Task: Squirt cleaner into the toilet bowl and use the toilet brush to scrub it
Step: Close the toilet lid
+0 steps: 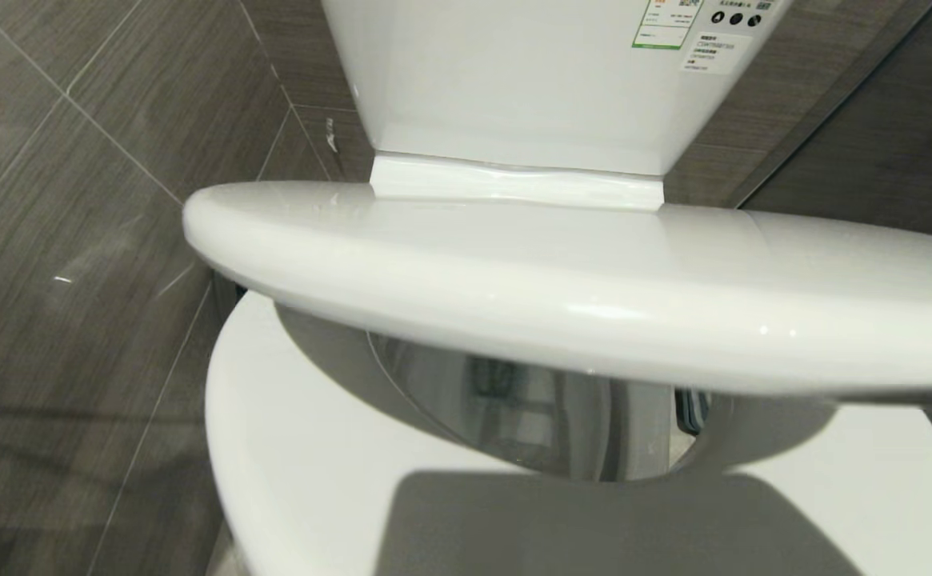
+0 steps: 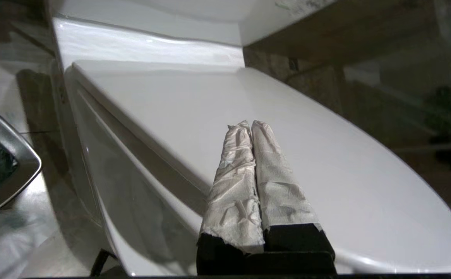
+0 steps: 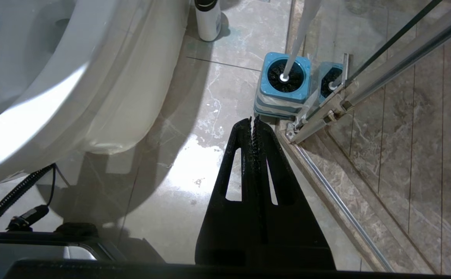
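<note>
**Lid half up, brush in its holder**

The toilet bowl is mostly hidden under its part-raised lid; I can't make out any cleaner inside. One toilet brush stands in its blue holder on the floor by the glass door. The left gripper, fingers tissue-wrapped and pressed together, sits over the lid. The right gripper hangs closed and empty above the floor. One bottle is cut off.
</note>
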